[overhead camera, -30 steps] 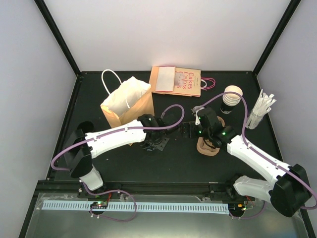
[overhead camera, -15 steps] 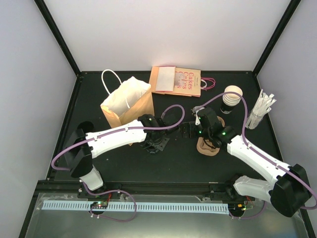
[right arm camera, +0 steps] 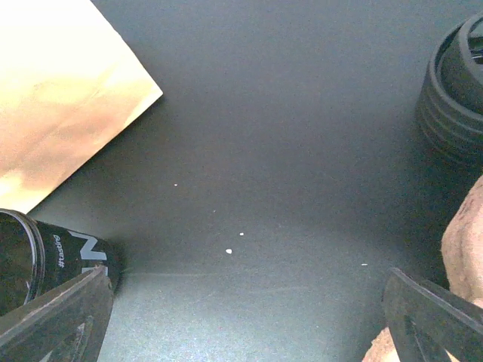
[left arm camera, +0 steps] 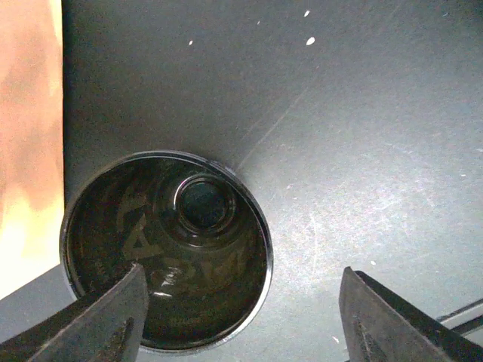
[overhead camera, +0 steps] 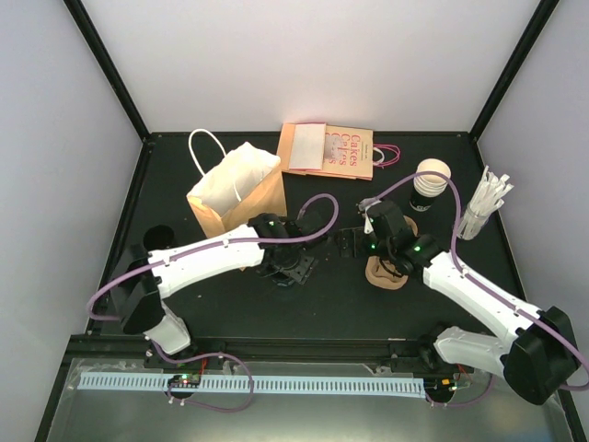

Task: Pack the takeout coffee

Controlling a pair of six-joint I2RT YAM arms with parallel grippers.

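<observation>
Just below left gripper (left arm camera: 241,286), cup (left arm camera: 166,253) (upright)

Brown cup carrier (overhead camera: 383,274) lies well left of white straws (overhead camera: 488,197).

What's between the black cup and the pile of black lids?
Just bare table with tiny white specks between cup and lids, seen in the right wrist view.

Bright, even light overhead; wrist views dimmer, edges seemingly soft.
</observation>
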